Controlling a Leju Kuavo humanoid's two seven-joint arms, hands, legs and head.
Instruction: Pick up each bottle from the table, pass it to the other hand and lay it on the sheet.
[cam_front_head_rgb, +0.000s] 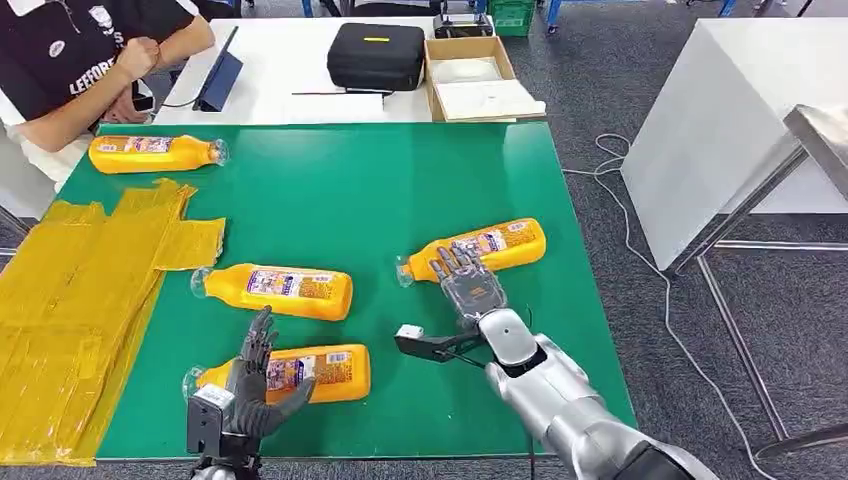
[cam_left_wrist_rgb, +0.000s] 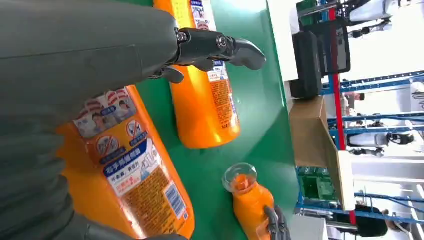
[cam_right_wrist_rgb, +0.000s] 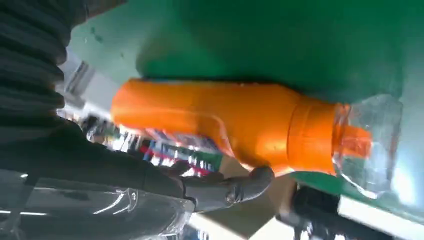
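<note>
Fingers of the right hand (cam_front_head_rgb: 465, 280) lay spread over the bottle (cam_front_head_rgb: 478, 248) near the table's (cam_front_head_rgb: 400, 180) right edge, touching it without closing. The left hand (cam_front_head_rgb: 250, 385) stood open beside the front bottle (cam_front_head_rgb: 300, 373) by the near edge. From the left wrist, that bottle (cam_left_wrist_rgb: 125, 170) lay under parted fingers (cam_left_wrist_rgb: 235, 47). From the right wrist, a fingertip (cam_right_wrist_rgb: 257, 177) met the bottle (cam_right_wrist_rgb: 225, 122).

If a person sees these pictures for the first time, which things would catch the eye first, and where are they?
Four orange plastic bottles with clear caps lie flat on the green table. The right hand reaches over the rightmost bottle, and the left hand is beside the nearest bottle. A crumpled yellow sheet lies along the table's left side, and a black zipped case sits on the white table behind.
</note>
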